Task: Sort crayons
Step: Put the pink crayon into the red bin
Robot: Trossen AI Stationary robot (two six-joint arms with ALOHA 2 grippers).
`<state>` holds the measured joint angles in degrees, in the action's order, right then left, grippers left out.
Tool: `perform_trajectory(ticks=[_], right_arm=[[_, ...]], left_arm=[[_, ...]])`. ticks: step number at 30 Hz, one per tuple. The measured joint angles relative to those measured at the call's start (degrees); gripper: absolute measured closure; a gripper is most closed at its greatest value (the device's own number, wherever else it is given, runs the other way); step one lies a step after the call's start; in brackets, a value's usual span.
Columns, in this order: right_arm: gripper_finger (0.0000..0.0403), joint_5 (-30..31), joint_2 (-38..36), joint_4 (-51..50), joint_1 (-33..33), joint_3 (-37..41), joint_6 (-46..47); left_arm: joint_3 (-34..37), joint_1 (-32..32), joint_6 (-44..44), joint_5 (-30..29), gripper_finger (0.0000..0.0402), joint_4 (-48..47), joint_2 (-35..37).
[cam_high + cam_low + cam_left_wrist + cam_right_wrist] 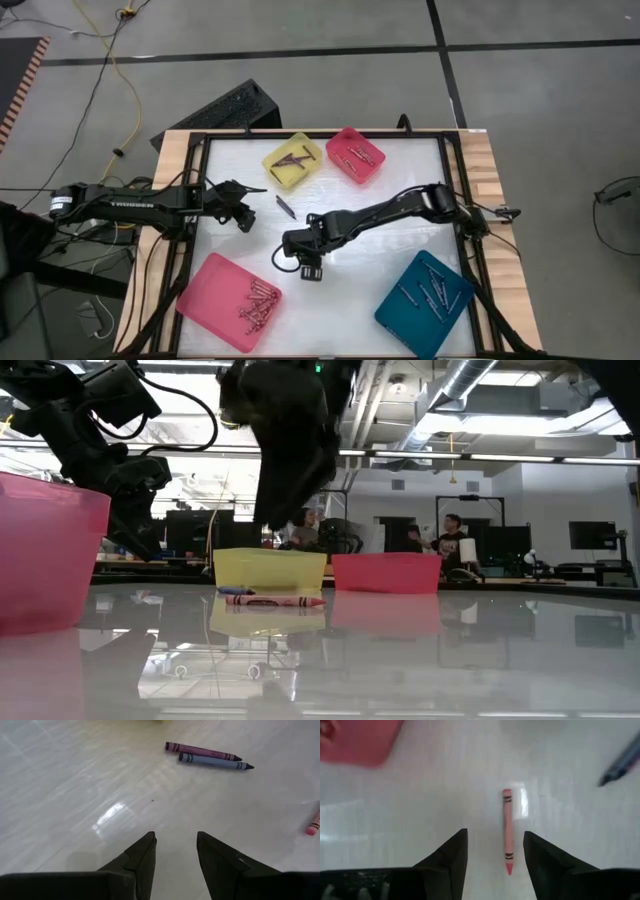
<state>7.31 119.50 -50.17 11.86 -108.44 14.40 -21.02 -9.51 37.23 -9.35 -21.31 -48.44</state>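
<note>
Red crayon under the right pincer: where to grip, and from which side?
Grip the red crayon at mid-length, coming straight down from above. It lies flat and alone on the white table, lengthwise between the open fingers of the right pincer, so the fingers would probably close across its thin body. The tapered tip near the fingers offers less to hold.

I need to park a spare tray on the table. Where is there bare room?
Bare: between the pink tray and teal tray, along the right side. Crowded: the middle, where the right gripper hangs over a red crayon, two crayons nearby.
</note>
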Motion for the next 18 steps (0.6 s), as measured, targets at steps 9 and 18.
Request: perform_trajectory(ticks=[9,18], right_arm=[[0.0222,0.13,5.24,0.65,-2.50,0.07,-1.37],[0.0246,-1.66,7.30,-0.42,-4.68,-0.05,-1.52]], left_arm=[[0.00,-0.01,-2.03,0.00,0.0269,-0.31,-0.01],[0.00,-0.01,-4.07,-0.01,0.0269,-0.48,-0.01]])
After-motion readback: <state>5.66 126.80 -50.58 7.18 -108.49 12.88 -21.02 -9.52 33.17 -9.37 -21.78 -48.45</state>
